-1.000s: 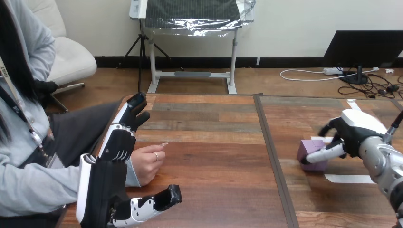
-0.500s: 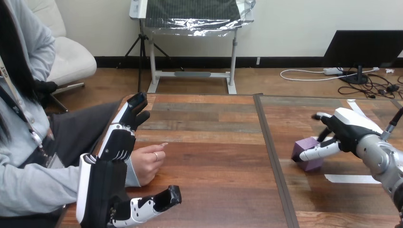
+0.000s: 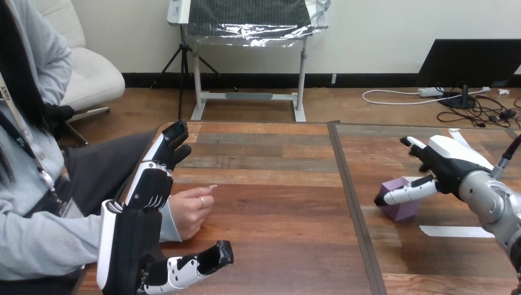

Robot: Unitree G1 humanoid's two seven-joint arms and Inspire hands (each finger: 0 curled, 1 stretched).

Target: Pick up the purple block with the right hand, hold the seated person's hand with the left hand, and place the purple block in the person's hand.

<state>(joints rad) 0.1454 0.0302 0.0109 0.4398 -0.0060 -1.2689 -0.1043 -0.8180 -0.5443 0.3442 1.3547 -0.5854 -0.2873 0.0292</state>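
**A:** Where is the block?

**B:** Middle right of the frame. The purple block (image 3: 400, 210) sits on the table (image 3: 276, 184), just below and left of the right hand (image 3: 445, 166).

**A:** Is it gripped?

**B:** Not yet. That hand is open, its thumb lying across the block and its fingers spread behind. At lower left, the open left hand (image 3: 147, 196) is beside the person's hand (image 3: 187, 212).

Bright, even light falls from above and leaves no hard shadows. The wooden table (image 3: 276, 203) carries a soft, pale sheen along its far planks. The purple block (image 3: 400, 210) has a lighter top face, a darker front, and a faint shadow at its base. The white shells of the right hand (image 3: 447, 167) look bright, without glare.
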